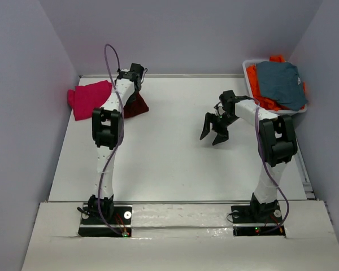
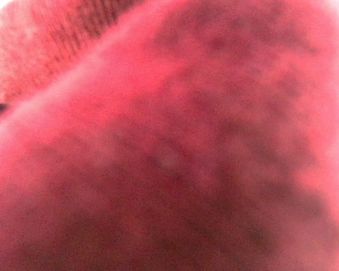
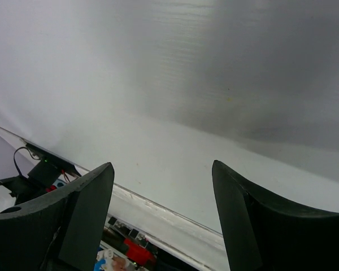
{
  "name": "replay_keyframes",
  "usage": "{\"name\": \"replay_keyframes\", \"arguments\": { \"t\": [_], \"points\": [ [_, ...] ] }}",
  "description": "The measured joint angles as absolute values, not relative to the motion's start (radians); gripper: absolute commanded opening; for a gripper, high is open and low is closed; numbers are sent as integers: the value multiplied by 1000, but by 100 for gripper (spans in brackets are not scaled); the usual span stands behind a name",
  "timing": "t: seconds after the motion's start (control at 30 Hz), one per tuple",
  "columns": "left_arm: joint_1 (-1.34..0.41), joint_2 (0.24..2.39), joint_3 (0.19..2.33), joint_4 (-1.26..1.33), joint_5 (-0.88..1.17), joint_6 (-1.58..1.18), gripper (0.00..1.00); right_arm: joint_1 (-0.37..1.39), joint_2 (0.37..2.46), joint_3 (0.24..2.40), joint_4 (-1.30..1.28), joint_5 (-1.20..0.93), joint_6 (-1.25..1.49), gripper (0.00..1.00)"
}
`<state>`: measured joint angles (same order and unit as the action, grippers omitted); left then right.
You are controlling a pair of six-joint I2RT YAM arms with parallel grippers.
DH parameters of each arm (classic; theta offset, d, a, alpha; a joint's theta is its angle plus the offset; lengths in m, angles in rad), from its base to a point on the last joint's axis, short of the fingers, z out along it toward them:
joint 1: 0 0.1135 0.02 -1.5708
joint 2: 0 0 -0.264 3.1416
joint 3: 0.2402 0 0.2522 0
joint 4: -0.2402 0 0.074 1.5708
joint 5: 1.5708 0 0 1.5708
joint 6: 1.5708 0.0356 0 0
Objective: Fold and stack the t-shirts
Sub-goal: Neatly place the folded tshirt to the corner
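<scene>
The magenta-pink t-shirt (image 1: pixel 89 98) lies bunched at the far left of the table against the wall. The dark maroon t-shirt (image 1: pixel 137 105) is a small peaked heap just right of it, under my left arm. My left gripper (image 1: pixel 133 84) points down into the maroon cloth, and its fingers are hidden. The left wrist view is filled with blurred red-maroon cloth (image 2: pixel 175 158) pressed close to the lens. My right gripper (image 1: pixel 214 131) hangs open and empty above the bare table at centre right. In the right wrist view its fingers (image 3: pixel 90 197) stand wide apart around the gripper's middle (image 3: pixel 161 169).
A white basket (image 1: pixel 248 65) at the far right corner holds a grey-blue garment (image 1: pixel 280 83) on top of an orange one (image 1: pixel 254 80). The white table (image 1: pixel 175 152) is walled on the left, back and right. The arm bases stand at the near edge.
</scene>
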<state>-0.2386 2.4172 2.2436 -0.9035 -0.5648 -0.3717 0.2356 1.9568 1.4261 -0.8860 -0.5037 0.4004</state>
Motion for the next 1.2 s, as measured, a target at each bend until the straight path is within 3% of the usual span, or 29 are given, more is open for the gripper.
{"name": "replay_keyframes", "arguments": {
  "t": [0.47, 1.2],
  "points": [
    [-99, 2461, 2379, -913, -687, -288, 5, 236, 1957, 1449, -948, -485, 393, 76],
    [55, 2495, 2443, -852, -577, -226, 5, 245, 2025, 1614, -1094, -448, 440, 76]
  ]
}}
